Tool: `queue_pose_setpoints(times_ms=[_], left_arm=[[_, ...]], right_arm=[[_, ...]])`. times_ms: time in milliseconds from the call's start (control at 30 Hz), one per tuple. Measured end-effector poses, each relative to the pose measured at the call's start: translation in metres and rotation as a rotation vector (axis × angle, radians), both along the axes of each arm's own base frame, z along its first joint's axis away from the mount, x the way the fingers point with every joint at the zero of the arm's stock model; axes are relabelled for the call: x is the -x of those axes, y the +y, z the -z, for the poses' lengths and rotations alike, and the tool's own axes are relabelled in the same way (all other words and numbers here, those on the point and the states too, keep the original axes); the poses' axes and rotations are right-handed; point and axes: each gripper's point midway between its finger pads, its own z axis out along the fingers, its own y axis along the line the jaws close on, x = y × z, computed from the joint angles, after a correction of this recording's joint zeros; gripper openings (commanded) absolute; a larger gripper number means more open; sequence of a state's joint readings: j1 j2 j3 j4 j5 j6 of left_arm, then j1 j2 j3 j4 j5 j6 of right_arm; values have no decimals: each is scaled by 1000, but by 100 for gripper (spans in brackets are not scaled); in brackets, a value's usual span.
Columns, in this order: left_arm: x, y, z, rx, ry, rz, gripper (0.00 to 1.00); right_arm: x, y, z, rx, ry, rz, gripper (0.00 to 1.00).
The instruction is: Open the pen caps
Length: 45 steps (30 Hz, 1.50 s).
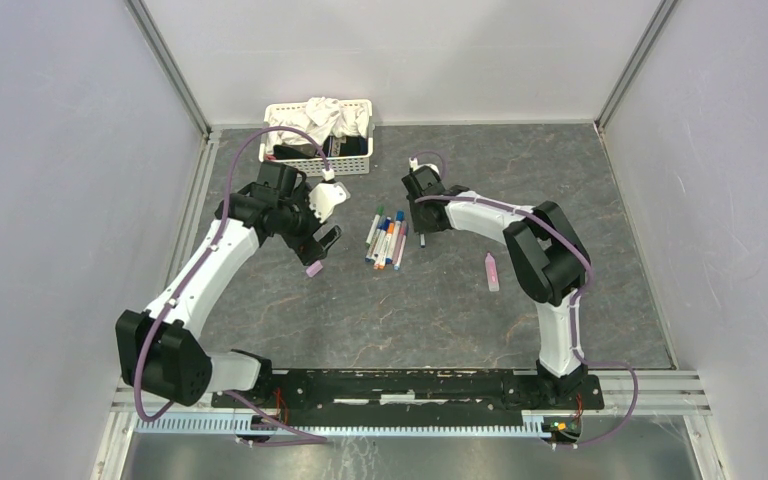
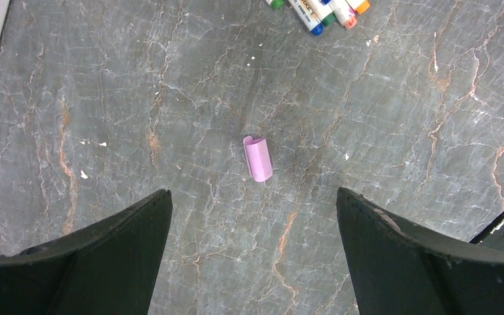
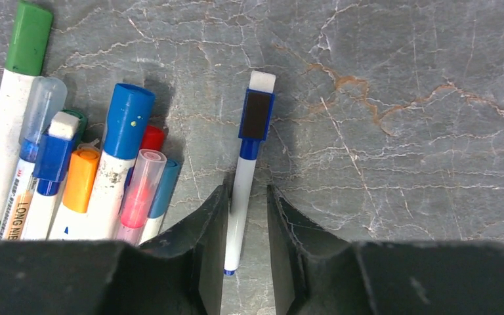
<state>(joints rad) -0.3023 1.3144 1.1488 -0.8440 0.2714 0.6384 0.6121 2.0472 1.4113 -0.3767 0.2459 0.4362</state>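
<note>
Surface: grey marbled tabletop (image 1: 440,310), capped marker pens (image 3: 92,164) bunched mid-table.
Left gripper (image 2: 252,191): spread wide above a loose lilac plastic cap (image 2: 257,158).
Right gripper (image 3: 247,188): narrowed astride a thin white-barrelled pen (image 3: 241,190); grip unclear.
Advice: clamp the barrel squarely, leaving its blue cap (image 3: 256,115) exposed.

The pens (image 1: 387,240) lie clustered — a cap (image 1: 314,268) to their left, the basket (image 1: 350,166) behind-left, a lone pen (image 1: 492,271) well right.

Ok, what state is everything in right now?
left gripper: open wide over the lilac cap.
lilac cap: lying loose, no pen in it.
right gripper: slightly open, straddling the thin blue pen.
thin blue pen: capped, lying flat.
pen pile: visible caps all on.
</note>
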Motion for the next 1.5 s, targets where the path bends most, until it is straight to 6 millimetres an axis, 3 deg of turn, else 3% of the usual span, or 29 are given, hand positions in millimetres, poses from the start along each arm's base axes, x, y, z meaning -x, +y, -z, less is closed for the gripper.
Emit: queue_pose_setpoints(times_ms=[267,400,567,633,800,1033,1167,1367,1500], left_arm=[[4,-3,1,14,17,12,100],[8,-7,2,37,36,31,100],[19,-13,13,53,59,119,100],[26,-14,15,50,63,175,100],[49,-17,2,56,18,351,100],[70,-21,-27,39,-146,563,98],[81,-33,-43,21,-266,696,94],[105,-46,-39,-18,-395,871,91],[105,-49,-37,-50,-448,930,80]], right_arm=[[1,1,1,-30,-32,0,0],[12,-9,0,-45,-39,-13,0],[42,-21,-12,-115,24,-110,0],[47,-14,-27,-177,27,-173,0],[76,30,-80,-408,22,-418,0],[153,93,-110,-591,132,-755,0],[192,123,-134,-701,180,-900,0],[212,148,-160,-806,205,-1004,0],[220,159,-166,-843,234,-1040,0]])
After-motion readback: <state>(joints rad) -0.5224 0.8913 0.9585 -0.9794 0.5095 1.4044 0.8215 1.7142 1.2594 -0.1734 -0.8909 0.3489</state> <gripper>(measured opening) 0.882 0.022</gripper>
